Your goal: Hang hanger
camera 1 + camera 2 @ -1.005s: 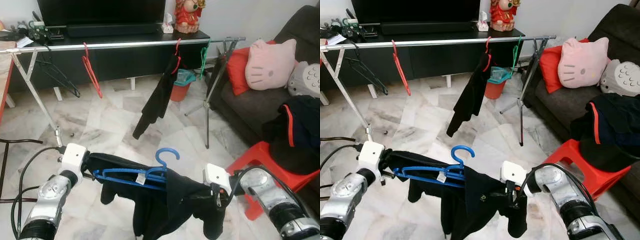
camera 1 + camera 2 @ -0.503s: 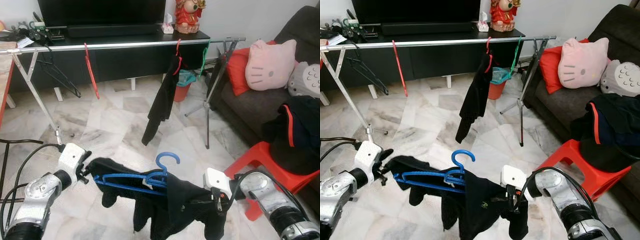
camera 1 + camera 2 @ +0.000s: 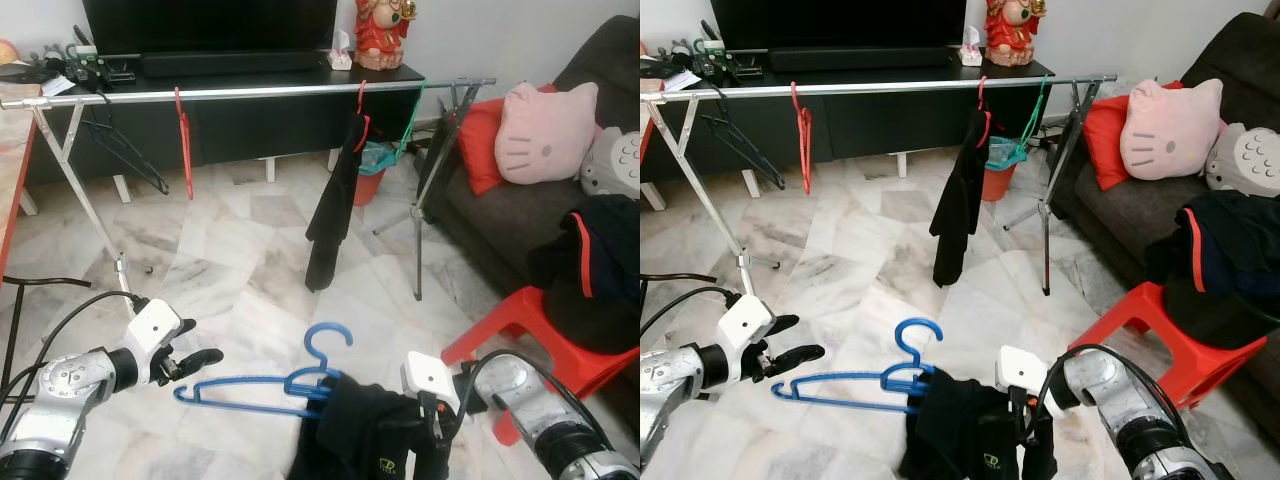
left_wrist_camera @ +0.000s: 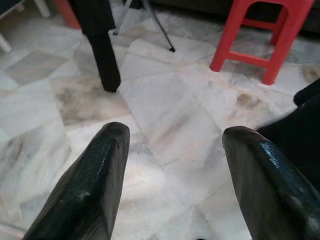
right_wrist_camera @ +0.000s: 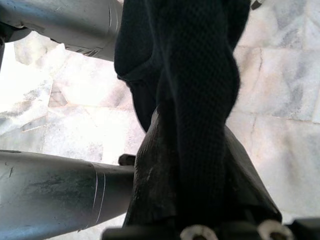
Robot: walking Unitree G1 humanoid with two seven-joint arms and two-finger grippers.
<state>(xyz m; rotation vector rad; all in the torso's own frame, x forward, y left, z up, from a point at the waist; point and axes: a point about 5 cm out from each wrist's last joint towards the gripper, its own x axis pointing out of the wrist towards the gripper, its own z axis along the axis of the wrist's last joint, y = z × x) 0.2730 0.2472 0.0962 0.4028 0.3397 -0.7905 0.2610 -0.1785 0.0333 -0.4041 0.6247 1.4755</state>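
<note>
- My left hand (image 3: 205, 358) is low in front of me, over the marble floor (image 3: 240, 270). Its two black fingers (image 4: 90, 190) are spread wide with nothing between them; through the gap I see bare tile.
- The tip of that hand sits just beside the left end of the blue hanger (image 3: 262, 385), near it but, as far as I can tell, not gripping it.
- My right hand (image 3: 437, 440) is low on my right side, closed on a bunched black garment (image 3: 365, 440). In the right wrist view the dark knit cloth (image 5: 195, 100) is clamped between the fingers and hangs down from them.
- The blue hanger lies roughly level between my two hands, hook pointing up. Its right end is buried in the black garment, so the cloth in my right hand appears to be what carries it. Its left arm is bare, with the garment heaped at the right end.
- Judging from this, the garment sits lopsided on the hanger, so lifting it as it is risks the hanger tilting or sliding out.
- Well beyond my hands stands a silver clothes rail (image 3: 250, 92), where the hanger should go. It carries a red hanger (image 3: 184, 135), a black hanger (image 3: 125, 150), a hung black garment (image 3: 335, 205) and a green hanger (image 3: 408, 125).
- To my right is a dark sofa (image 3: 520, 200) with a pink cat-face cushion (image 3: 545, 130), and a red stool (image 3: 520, 320).
</note>
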